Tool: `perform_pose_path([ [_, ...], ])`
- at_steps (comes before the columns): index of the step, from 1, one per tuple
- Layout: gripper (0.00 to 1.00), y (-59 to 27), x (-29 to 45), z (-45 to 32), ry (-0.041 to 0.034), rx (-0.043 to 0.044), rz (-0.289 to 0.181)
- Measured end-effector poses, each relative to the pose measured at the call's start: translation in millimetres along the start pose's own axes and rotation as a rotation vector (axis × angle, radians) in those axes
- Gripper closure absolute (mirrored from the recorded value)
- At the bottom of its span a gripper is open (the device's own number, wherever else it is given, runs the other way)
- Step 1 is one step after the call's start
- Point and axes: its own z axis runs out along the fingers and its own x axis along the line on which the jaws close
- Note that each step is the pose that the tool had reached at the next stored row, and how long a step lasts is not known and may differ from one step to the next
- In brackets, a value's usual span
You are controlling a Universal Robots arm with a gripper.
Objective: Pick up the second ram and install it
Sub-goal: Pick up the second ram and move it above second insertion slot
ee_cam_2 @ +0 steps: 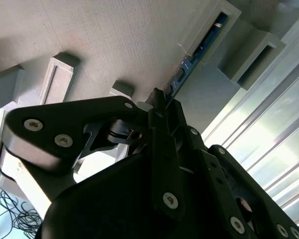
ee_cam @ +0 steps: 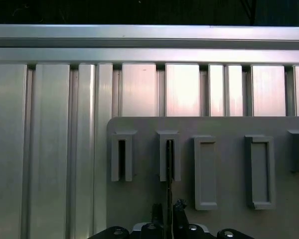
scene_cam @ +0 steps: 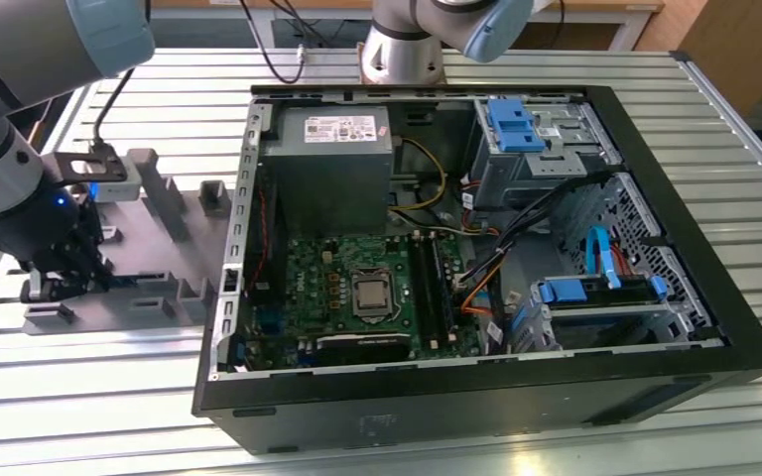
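Observation:
The second ram (ee_cam_2: 197, 52) is a thin blue-green stick standing on edge in a slot of the grey holder tray (ee_cam_2: 114, 45). In the first wrist view the second ram (ee_cam: 168, 164) appears edge-on as a dark thin line in the slot. My gripper (ee_cam_2: 158, 102) is down over the stick's near end with its black fingers pressed in on both sides of it. The gripper (ee_cam: 168, 211) tips flank the stick in the first wrist view too. In the exterior view the gripper (scene_cam: 63, 283) hangs over the holder tray (scene_cam: 156, 248) at that view's left.
An open computer case (scene_cam: 698, 327) lies on the slatted metal table (scene_cam: 90, 397), to the exterior view's right of the tray. Its green motherboard (scene_cam: 328, 278) carries long black memory slots (scene_cam: 431, 288), beside cables, blue drive brackets (scene_cam: 511, 121) and a power supply (scene_cam: 328, 149).

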Motion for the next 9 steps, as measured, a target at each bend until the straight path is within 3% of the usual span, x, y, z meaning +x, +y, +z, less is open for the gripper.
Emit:
perform_pose_path([
  [9, 0.77, 0.8, 0.0, 0.8, 0.0001, -0.0001, 0.0],
])
